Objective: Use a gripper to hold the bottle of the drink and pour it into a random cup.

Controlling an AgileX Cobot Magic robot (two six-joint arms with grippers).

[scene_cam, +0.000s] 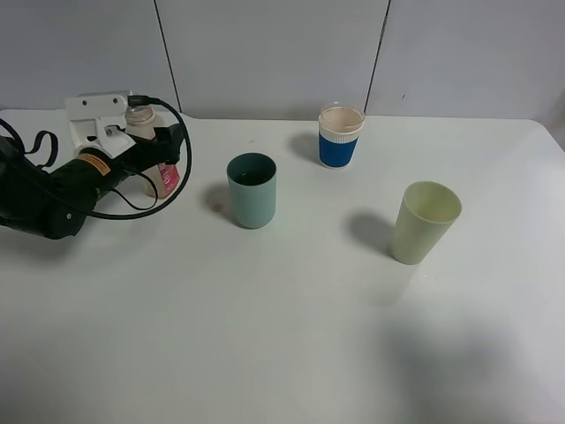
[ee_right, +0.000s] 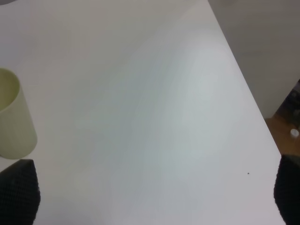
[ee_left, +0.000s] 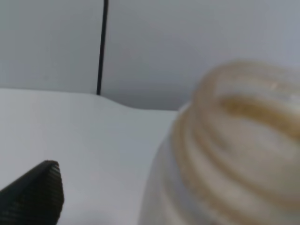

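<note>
We see the left gripper [scene_cam: 152, 141] at the far left of the table [scene_cam: 282, 336], around the bottle [scene_cam: 152, 150], which stands upright with its pink label showing. From the left wrist, the bottle's capless neck [ee_left: 234, 154] fills the near view, blurred, with one black finger [ee_left: 35, 194] off to its side and table showing between them. Whether the jaws press the bottle or stand just clear of it we cannot tell. Brown drink in the bottle is not clear to us here.

The teal cup [scene_cam: 252, 190] stands to the right of the bottle, apart from it. Further right and back is a blue-banded cup [scene_cam: 340, 136] — and nearer, a pale yellow-green cup [scene_cam: 425, 222].

The right gripper [ee_right: 150, 197] hangs over bare table beside the pale cup, its two fingertips spread wide and holding nothing.
</note>
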